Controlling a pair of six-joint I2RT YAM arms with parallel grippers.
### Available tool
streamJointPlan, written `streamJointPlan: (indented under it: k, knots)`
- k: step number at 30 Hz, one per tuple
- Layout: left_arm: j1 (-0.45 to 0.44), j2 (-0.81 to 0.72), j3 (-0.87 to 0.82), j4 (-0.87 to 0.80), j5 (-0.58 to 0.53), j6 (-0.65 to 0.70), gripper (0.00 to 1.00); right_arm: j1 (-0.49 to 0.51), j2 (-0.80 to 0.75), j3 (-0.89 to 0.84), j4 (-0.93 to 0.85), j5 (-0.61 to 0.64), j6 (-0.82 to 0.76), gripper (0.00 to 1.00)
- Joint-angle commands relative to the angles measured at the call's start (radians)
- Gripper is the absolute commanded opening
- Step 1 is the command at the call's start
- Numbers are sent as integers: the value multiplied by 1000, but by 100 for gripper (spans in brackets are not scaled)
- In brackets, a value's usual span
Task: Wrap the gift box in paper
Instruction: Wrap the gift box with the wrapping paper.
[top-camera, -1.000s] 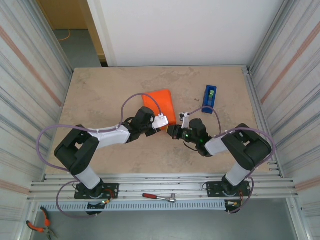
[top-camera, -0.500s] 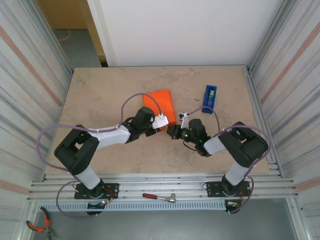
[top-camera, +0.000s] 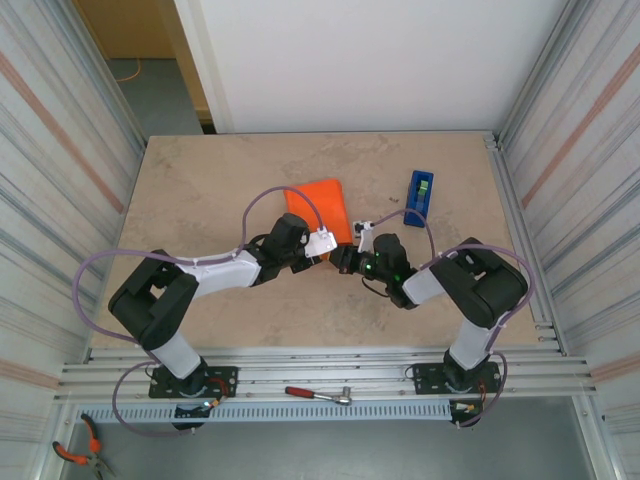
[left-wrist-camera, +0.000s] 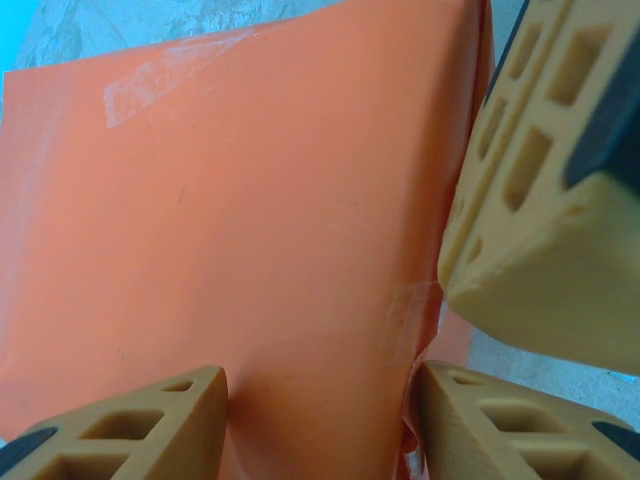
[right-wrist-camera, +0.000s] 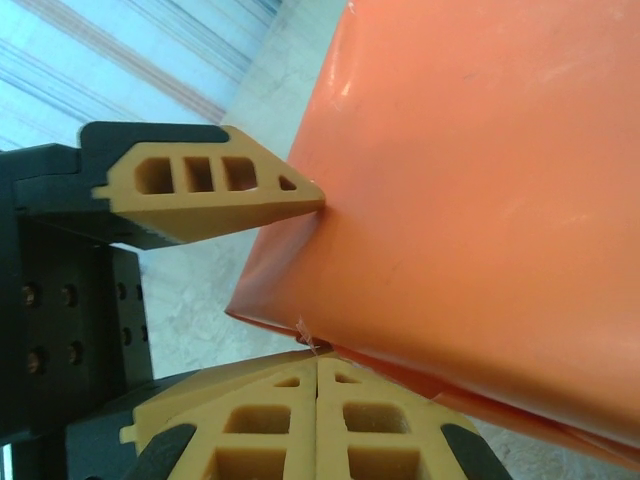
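We see a beige, stone-patterned tabletop (top-camera: 200, 190). A small blue plastic tape dispenser (top-camera: 420, 190) stands on it at about 2 o'clock from the table's middle, its long side running roughly 12 to 6. At 6 o'clock, off the table, a red-handled metal hand tool (top-camera: 318, 394) lies along the ribbed aluminium rail (top-camera: 300, 372). Orange-handled pliers (top-camera: 78, 450) lie at 7 o'clock. Corrugated metal walls (top-camera: 50, 150) stand at 9 and 3 o'clock, and a plain white panel (top-camera: 370, 60) stands at 12.
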Motion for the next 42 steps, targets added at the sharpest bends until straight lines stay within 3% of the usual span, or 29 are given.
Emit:
streamJointPlan:
  k: [1, 8, 19, 42]
  knots:
    - [7, -4, 10, -63, 11, -11, 53, -6, 37, 29, 50, -16, 28, 0]
    - [4, -4, 10, -63, 10, -10, 52, -32, 97, 30, 142, -25, 81, 0]
    - [2, -1, 10, -64, 7, -6, 52, -37, 94, 36, 137, -52, 90, 0]
    - [1, 0, 12, -70, 5, -6, 48, -53, 56, 18, 94, -71, 87, 23]
